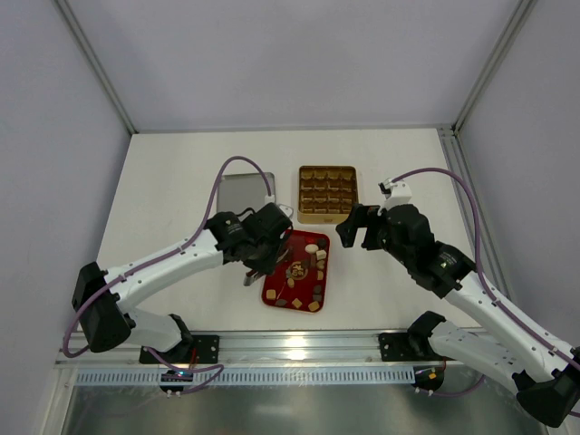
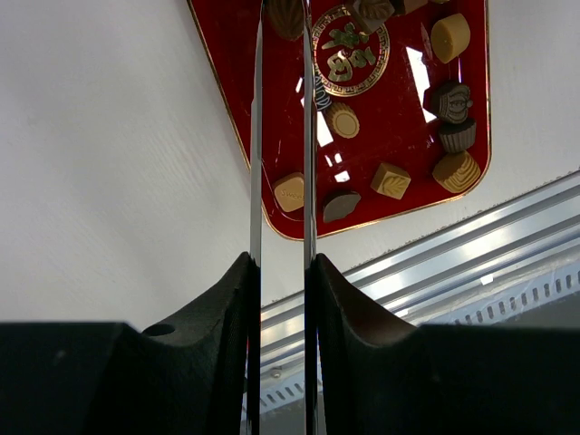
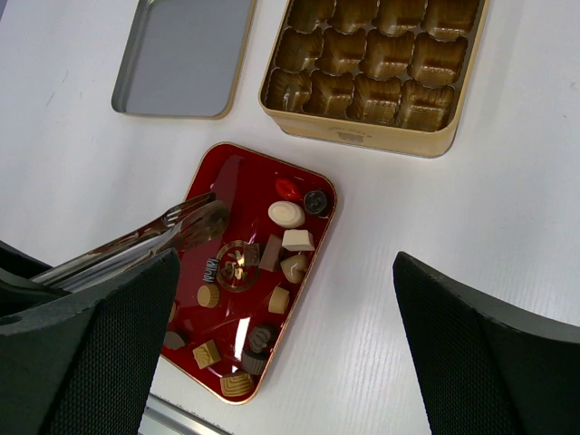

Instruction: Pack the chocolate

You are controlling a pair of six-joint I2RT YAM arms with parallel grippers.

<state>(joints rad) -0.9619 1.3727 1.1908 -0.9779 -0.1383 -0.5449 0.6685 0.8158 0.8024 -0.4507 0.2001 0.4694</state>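
Several small chocolate pieces in cream, tan and dark brown lie on the red tray, which sits mid-table. My left gripper is shut on metal tongs. Their two blades run out from the jaws over the tray's left part. A brown piece shows between the tong tips; I cannot tell if it is pinched. My right gripper hangs open and empty above the bare table to the right of the tray. All the gold tin's moulded cells look empty.
The gold tin stands behind the tray, with its grey lid lying flat to its left. An aluminium rail runs along the near table edge, close to the tray's front end.
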